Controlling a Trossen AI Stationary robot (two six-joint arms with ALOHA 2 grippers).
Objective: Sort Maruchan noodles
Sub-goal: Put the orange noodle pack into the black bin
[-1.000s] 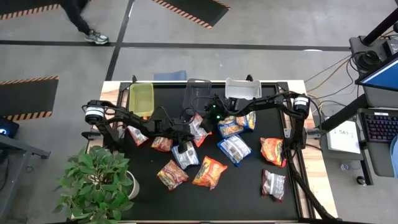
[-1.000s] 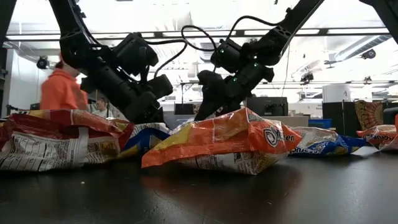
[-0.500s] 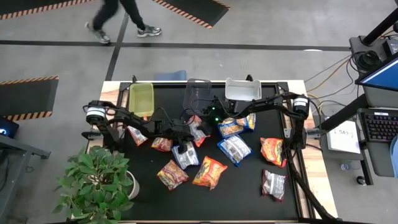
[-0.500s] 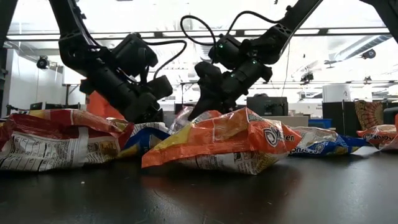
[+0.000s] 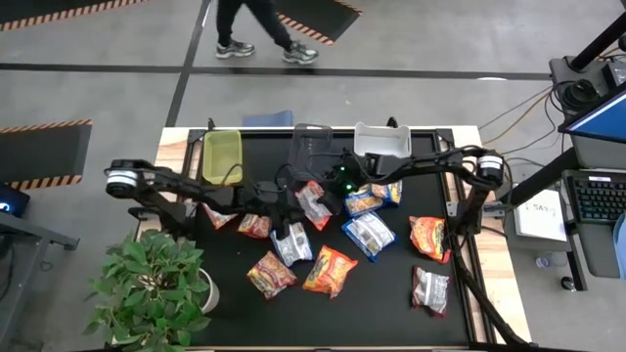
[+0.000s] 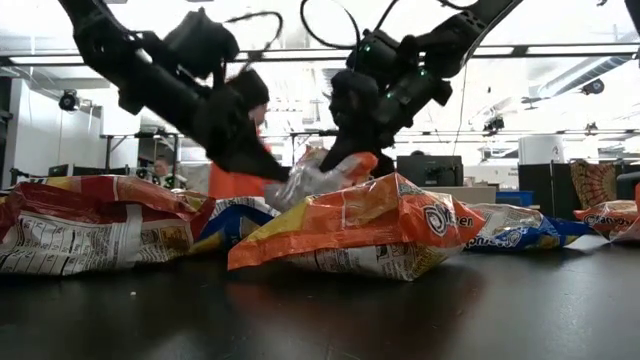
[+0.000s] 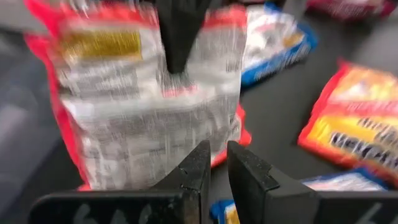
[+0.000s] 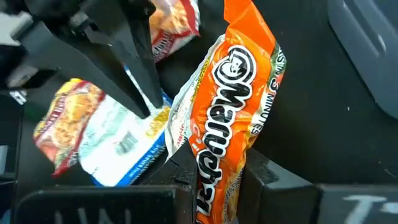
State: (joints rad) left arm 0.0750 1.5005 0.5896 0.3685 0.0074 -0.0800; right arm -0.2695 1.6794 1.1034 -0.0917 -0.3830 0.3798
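Observation:
An orange-red Maruchan packet with a white-and-silver back is held by my right gripper alone, above the middle of the table. My right gripper is shut on it from the far right. My left gripper is near its other edge, fingers nearly closed. The low view shows the packet raised above the packets in front of it. The right wrist view shows its orange face. The left wrist view shows its printed back. Several other packets lie flat on the black table. My left gripper pinches nothing, coming from the table's left and slanting down. In the low view its tip appears near the packet's silver end. My right gripper pinches one end of the orange packet between its two fingers, coming from the table's right and slanting down. The packet stands out beyond the fingers, lifted off the table, its far edge near the left gripper's tip.
Green bin, dark mesh bin and white bin line the far edge. Blue-and-yellow packets, orange ones and a silver one lie about. A potted plant stands at the near left corner. A person walks beyond the table.
Both grippers have risen and the packet between them has come up off the pile, lifted clear. My left arm has stretched farther toward the table's middle. The person beyond the table has walked from left toward right.

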